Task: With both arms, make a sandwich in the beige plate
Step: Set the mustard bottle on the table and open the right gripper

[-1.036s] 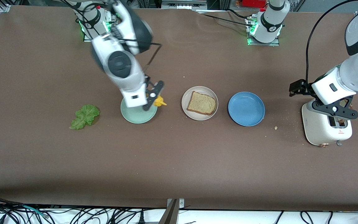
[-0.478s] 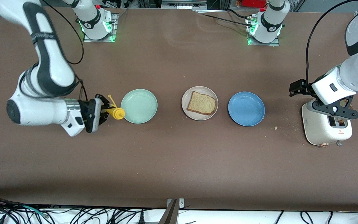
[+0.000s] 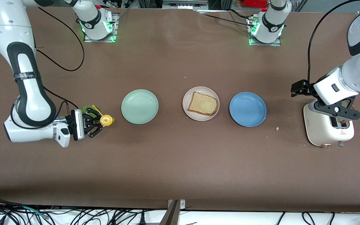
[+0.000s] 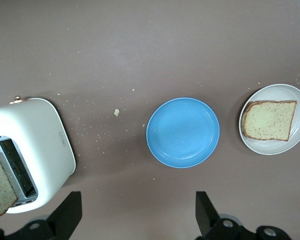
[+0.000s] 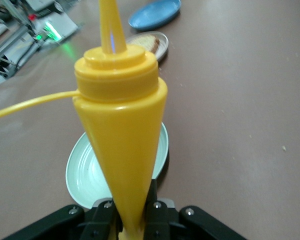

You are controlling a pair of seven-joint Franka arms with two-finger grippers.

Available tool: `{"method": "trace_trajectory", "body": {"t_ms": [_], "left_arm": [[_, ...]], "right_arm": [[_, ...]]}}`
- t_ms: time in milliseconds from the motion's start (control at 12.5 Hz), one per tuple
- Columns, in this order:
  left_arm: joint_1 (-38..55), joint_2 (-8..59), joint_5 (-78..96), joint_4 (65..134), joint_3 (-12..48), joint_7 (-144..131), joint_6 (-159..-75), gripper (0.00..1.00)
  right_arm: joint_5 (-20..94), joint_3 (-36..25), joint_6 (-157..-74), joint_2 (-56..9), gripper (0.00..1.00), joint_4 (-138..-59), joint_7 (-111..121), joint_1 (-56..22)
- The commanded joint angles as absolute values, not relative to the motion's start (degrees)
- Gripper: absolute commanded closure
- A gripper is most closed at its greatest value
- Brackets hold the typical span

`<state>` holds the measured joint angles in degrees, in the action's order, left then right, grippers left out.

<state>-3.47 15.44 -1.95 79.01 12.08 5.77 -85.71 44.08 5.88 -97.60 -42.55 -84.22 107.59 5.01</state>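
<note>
A long brown table (image 3: 180, 162) holds three plates in a row. In the middle sits the beige plate (image 3: 187, 107), and on it lies one square slice of tan toast (image 3: 202, 103) with a brown crust. That single slice is all of the sandwich on the plate. A mint green plate (image 3: 139, 106) lies beside the beige plate toward the right arm's end of the table. A blue plate (image 3: 247, 109) lies beside it toward the left arm's end.

The right gripper (image 3: 97, 122) is near the mint green plate, at the right arm's end of the table. Its fingers are clamped on a yellow squeeze bottle (image 3: 106, 120), whose nozzle end points toward the mint green plate. In the right wrist view the bottle (image 5: 121, 135) fills the middle of the picture. A green lettuce leaf (image 3: 85, 110) shows partly, just beside the gripper.

The left gripper (image 3: 336, 112) hangs over a white toaster (image 3: 325, 132) at the left arm's end of the table. Its fingers (image 4: 65, 217) are spread wide and grasp nothing. A second toast slice (image 4: 0, 187) stands in one toaster slot. Small crumbs (image 3: 277, 128) lie on the table between the toaster and the blue plate.
</note>
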Motion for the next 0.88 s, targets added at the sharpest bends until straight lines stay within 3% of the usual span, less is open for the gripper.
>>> {"method": "trace_trajectory", "body": {"t_ms": [0,319,797], "left_arm": [[-3.5,14.7,-3.3,79.1,12.3,5.2,-85.3,0.00],[-3.5,14.7,-3.3,79.1,12.3,5.2,-85.3,0.00],[-3.5,14.7,-3.3,79.1,12.3,5.2,-85.2,0.00]], "right_arm": [[48.5,7.1,-92.7,-46.5,1.00,-82.1,116.0,9.1],[48.8,6.6,-89.3,-50.0,1.00,-85.1,123.1,11.2],[52.5,6.6,-99.8,-41.0,1.00,-103.4,128.1,11.0]]}}
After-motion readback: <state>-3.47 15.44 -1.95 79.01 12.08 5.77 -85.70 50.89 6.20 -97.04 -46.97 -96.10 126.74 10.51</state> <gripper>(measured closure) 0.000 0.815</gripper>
